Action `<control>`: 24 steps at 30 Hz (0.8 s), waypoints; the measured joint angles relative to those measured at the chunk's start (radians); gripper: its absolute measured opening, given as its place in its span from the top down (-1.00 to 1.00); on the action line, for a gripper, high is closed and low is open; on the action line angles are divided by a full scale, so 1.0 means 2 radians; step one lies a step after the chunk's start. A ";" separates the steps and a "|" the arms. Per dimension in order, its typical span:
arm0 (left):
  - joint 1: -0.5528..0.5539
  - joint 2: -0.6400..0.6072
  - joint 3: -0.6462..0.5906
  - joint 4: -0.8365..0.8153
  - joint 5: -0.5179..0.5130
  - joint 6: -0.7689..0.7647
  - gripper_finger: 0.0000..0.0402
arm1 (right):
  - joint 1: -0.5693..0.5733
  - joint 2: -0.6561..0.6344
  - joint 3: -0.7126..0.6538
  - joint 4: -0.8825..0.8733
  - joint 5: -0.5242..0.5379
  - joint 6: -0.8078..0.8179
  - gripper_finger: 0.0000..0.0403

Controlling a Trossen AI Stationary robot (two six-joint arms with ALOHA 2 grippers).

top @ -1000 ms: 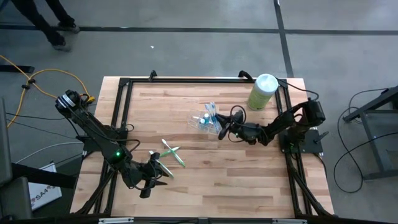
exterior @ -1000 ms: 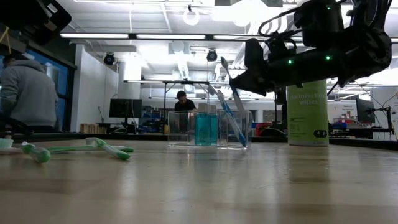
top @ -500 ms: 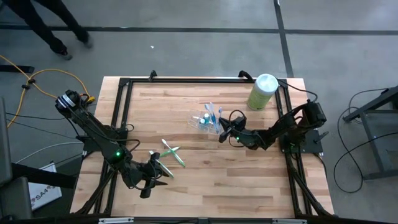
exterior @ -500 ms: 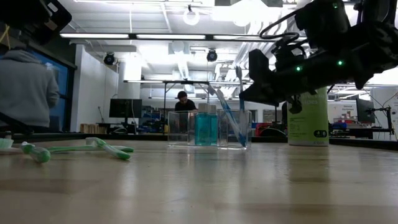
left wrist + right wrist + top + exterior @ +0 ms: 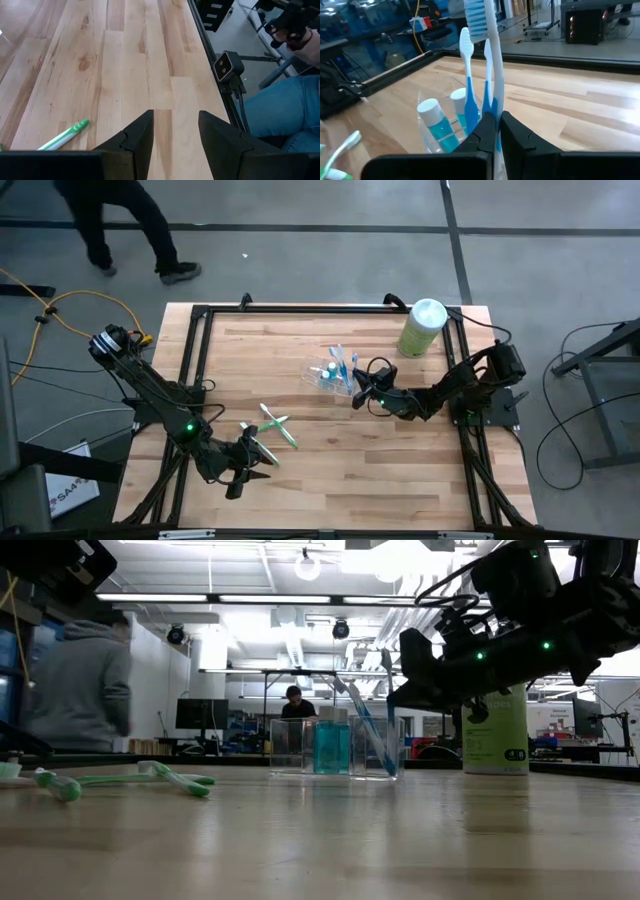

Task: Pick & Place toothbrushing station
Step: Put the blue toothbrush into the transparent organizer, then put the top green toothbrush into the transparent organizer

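Now right gripper (image 5: 494,131), centre frame, has swung a blue-white toothbrush (image 5: 489,60) upright over the small clear plastic cup (image 5: 330,375), fingers clamped on handle; prob. placing it. Left gripper (image 5: 175,132) lower left, fingers apart w/ nothing between.

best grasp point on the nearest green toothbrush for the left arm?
Grip the thin handle mid-length of the green toothbrush, coming straight down with fingers across it. It lies flat on the table, crossed with another brush near one end, so stay clear of that. The left gripper is open beside it.
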 joint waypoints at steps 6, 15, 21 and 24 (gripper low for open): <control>0.000 0.000 0.000 0.000 0.000 0.000 0.24 | 0.000 0.000 0.000 -0.001 -0.007 0.010 0.87; 0.000 0.000 0.000 0.000 0.000 0.000 0.24 | -0.009 0.001 -0.001 -0.006 -0.026 0.010 0.59; 0.000 0.000 0.000 0.000 0.000 0.000 0.24 | -0.014 0.001 -0.001 0.002 -0.031 -0.010 0.41; 0.000 0.000 0.000 -0.002 0.000 0.009 0.24 | -0.014 -0.002 -0.001 0.035 -0.031 -0.050 0.33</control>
